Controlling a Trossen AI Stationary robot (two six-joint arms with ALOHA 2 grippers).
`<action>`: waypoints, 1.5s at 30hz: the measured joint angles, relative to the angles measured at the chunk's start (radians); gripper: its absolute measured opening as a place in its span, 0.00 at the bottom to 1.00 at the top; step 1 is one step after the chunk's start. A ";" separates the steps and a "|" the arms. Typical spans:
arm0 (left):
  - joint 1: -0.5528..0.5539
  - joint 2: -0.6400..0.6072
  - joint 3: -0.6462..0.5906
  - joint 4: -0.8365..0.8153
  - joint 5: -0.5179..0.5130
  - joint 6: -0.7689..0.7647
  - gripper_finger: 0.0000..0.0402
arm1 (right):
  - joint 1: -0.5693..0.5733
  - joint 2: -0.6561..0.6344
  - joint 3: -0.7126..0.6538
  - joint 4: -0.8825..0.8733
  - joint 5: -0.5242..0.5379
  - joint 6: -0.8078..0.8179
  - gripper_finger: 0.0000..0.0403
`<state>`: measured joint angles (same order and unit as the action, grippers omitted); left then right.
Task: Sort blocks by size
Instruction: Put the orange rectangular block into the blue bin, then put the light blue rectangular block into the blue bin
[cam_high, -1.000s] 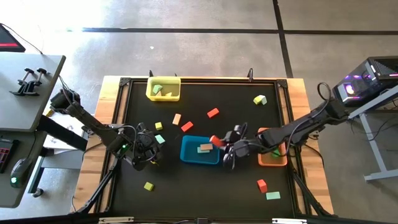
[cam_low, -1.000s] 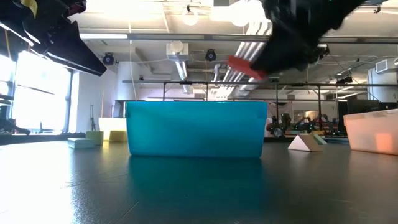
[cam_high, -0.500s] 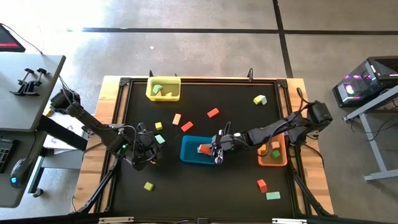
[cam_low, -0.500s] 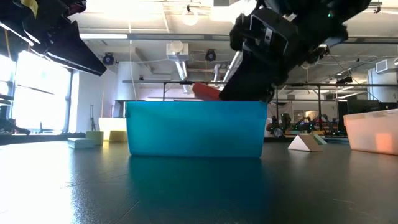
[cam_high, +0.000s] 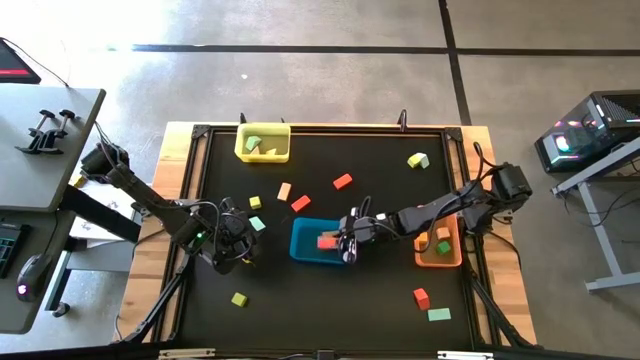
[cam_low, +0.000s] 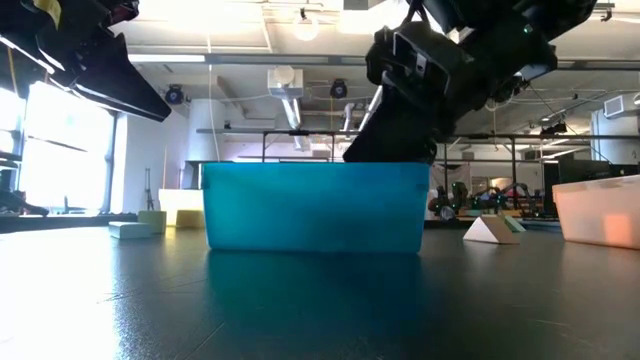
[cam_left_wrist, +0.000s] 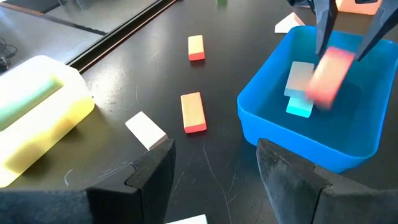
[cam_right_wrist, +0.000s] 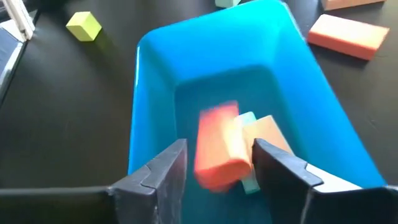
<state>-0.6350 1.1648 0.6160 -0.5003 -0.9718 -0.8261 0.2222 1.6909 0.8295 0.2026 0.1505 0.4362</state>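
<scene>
From the high view, your right end effector (cam_high: 348, 240) hangs over the blue tray (cam_high: 303, 250) at the surface's centre, with the red block (cam_high: 327, 241) inside; your left end effector (cam_high: 232, 247) waits at nine o'clock of that tray. In the low view the tray wall hides the block. The left wrist view shows the block blurred, apparently falling free onto a tan block (cam_left_wrist: 300, 78). In the right wrist view the fingers (cam_right_wrist: 163, 167) stand spread: lift straight up, clear of the rim.
</scene>
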 joint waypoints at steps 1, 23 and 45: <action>0.000 0.000 0.000 0.000 0.000 0.000 0.53 | 0.000 0.000 0.000 0.002 0.008 -0.001 0.47; 0.000 0.000 0.000 0.002 0.000 0.008 0.53 | 0.207 -0.071 0.315 -0.407 0.243 -0.161 0.52; 0.000 0.000 0.000 0.005 0.000 0.009 0.53 | 0.609 -0.072 0.336 -1.213 -0.152 1.141 0.52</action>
<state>-0.6350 1.1648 0.6159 -0.4953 -0.9718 -0.8173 0.8316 1.6188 1.1658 -1.0107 -0.0018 1.5767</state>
